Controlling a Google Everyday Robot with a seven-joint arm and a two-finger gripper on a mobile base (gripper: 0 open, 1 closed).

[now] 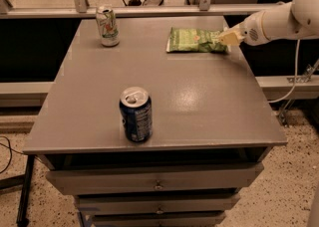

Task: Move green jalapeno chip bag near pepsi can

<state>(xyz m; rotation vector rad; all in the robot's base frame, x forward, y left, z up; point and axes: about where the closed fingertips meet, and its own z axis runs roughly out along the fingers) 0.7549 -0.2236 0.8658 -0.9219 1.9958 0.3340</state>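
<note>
The green jalapeno chip bag lies flat on the far right part of the grey table. My gripper comes in from the right on a white arm and is at the bag's right end, touching it. The pepsi can, dark blue with a silver top, stands upright near the table's front edge, left of centre, well apart from the bag.
A white-and-green can stands upright at the table's far left corner. Drawers sit under the tabletop. A rail and glass panels run behind the table. A cable hangs at the right.
</note>
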